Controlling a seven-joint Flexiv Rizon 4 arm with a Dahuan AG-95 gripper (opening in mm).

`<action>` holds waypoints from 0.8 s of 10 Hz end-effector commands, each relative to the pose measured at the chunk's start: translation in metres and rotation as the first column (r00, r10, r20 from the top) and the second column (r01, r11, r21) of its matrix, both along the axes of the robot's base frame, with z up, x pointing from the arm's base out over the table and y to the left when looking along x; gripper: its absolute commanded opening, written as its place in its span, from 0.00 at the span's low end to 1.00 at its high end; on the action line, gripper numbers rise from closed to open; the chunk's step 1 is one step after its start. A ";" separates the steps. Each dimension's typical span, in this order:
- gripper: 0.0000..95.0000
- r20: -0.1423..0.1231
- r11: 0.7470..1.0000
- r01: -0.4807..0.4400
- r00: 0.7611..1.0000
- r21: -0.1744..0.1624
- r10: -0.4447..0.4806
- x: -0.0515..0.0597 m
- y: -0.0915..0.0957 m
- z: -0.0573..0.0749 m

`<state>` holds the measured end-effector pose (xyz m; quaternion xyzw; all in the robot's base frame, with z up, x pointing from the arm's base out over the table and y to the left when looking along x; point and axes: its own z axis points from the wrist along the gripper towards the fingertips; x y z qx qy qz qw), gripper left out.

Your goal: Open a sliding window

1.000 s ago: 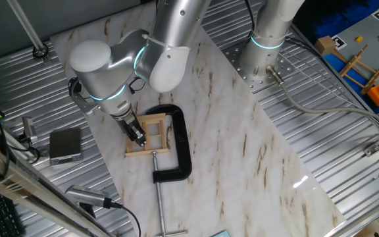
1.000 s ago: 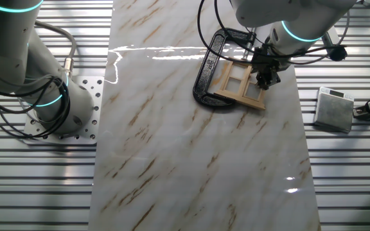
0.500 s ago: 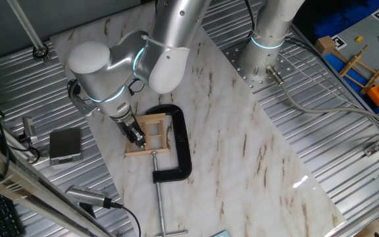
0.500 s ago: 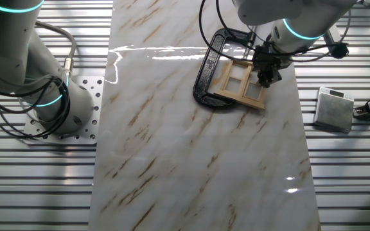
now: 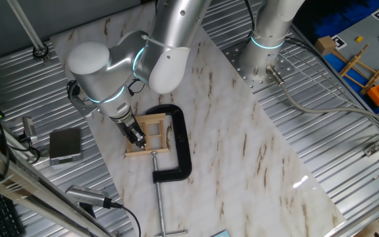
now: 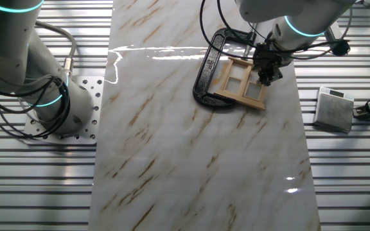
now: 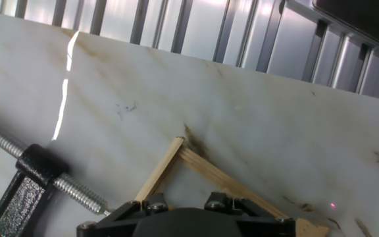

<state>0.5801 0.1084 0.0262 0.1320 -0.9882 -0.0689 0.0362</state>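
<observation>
Your gripper [image 5: 137, 135] is down inside the sliding window [image 5: 151, 133], which the black C-clamp [image 5: 176, 146] pins flat to the worktop [image 6: 191, 147]; jaws partly open, so next push the sash steadily along its frame.

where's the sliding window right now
In one fixed view the sliding window lies on the marble slab, held by the black C-clamp, under the gripper.
</observation>
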 end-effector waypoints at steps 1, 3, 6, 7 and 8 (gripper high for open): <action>0.40 0.001 1.000 -0.006 1.000 -0.001 0.006 0.000 0.000 0.000; 0.40 -0.005 0.999 -0.018 1.000 -0.031 0.018 -0.002 -0.001 0.001; 0.40 -0.013 0.999 -0.022 1.000 -0.046 0.021 -0.005 -0.004 0.003; 0.40 -0.014 0.999 -0.027 1.000 -0.047 0.026 -0.006 -0.006 0.002; 0.40 -0.013 0.999 -0.029 1.000 -0.045 0.028 -0.007 -0.008 0.001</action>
